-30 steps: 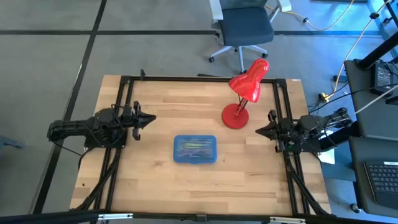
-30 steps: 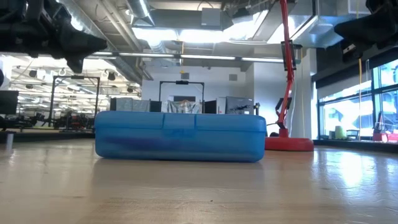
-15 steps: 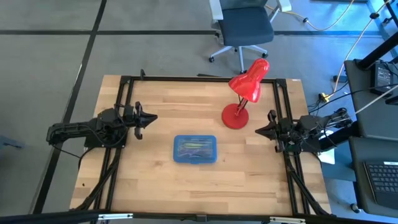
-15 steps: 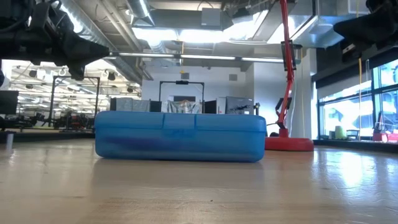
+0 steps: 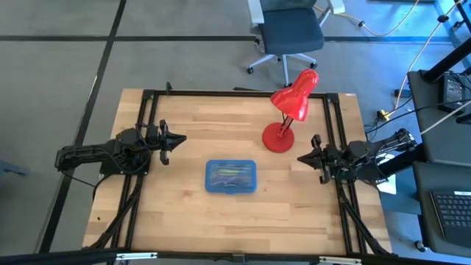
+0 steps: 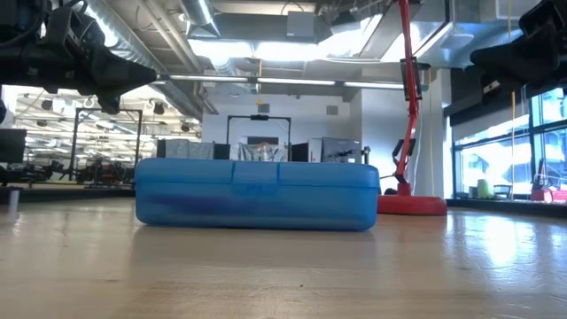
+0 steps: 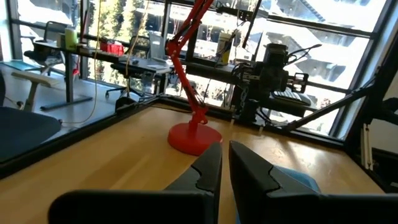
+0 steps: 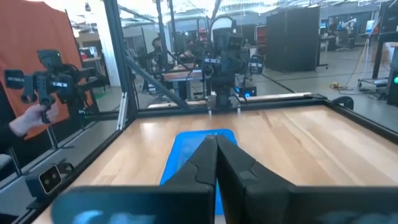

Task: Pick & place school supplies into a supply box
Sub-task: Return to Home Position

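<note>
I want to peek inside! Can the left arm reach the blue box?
Probably yes. The left gripper hangs over bare table beside the closed blue box, with nothing between them; the red lamp stands farther off.

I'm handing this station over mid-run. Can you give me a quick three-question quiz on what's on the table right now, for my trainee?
1. True or false: the blue box on the table has its lid open.
2. Seen from above, the red lamp is: A) standing off the box's corner, nearer the right gripper; B) standing on top of the box; C) lying on its side.
3. Fill in: the left gripper and the right gripper hang above the table on opposite sides of the box, holding ____.

Key: 1 false, the lid is down. 2 A. 3 nothing.
</note>
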{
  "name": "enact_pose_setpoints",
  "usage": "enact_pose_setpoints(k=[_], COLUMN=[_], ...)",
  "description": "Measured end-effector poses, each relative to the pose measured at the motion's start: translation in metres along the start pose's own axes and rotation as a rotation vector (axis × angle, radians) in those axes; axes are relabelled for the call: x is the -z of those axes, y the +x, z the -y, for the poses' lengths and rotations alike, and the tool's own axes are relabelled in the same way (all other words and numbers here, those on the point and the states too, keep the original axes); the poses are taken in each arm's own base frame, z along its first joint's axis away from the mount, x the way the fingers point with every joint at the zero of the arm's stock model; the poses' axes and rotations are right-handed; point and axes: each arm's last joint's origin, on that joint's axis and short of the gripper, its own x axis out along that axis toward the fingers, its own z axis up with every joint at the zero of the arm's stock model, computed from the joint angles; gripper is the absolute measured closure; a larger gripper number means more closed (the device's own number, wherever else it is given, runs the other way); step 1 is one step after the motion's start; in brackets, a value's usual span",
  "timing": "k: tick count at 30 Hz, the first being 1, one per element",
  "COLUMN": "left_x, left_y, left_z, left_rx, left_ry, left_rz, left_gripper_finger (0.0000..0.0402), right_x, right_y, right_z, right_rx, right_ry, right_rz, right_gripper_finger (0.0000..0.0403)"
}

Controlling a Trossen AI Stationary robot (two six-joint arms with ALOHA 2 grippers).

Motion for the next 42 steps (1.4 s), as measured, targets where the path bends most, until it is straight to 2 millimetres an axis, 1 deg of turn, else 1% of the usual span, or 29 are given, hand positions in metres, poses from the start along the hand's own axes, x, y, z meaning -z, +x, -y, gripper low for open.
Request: enact_pose_setpoints(k=[9, 28, 34, 42], left_x=[0.0000, -0.0001, 0.0000, -0.0001], left_y=[0.0000, 0.0000, 0.0000, 0.0000], left_z=[0.0000, 0.0001, 0.0001, 0.0001], left_rx=[0.001, 0.003, 0.003, 0.003], left_ry=[0.000, 0.000, 0.000, 0.000], left_rz=[0.000, -0.001, -0.001, -0.001], left_gripper_finger=[0.0375, 0.0378, 0.0373, 0.0379], right_x=[0.0002, 0.0002, 0.0003, 0.0003], right_y=[0.0000, 0.0000, 0.0000, 0.0000], right_z=[0.0000, 0.0000, 0.0000, 0.0000], right_rx=[0.000, 0.000, 0.000, 0.000], right_ry=[-0.048, -0.047, -0.047, -0.048], right_rz=[-0.002, -0.002, -0.003, -0.003], right_gripper_finger=[0.0395, 0.0395, 0.0395, 0.0395])
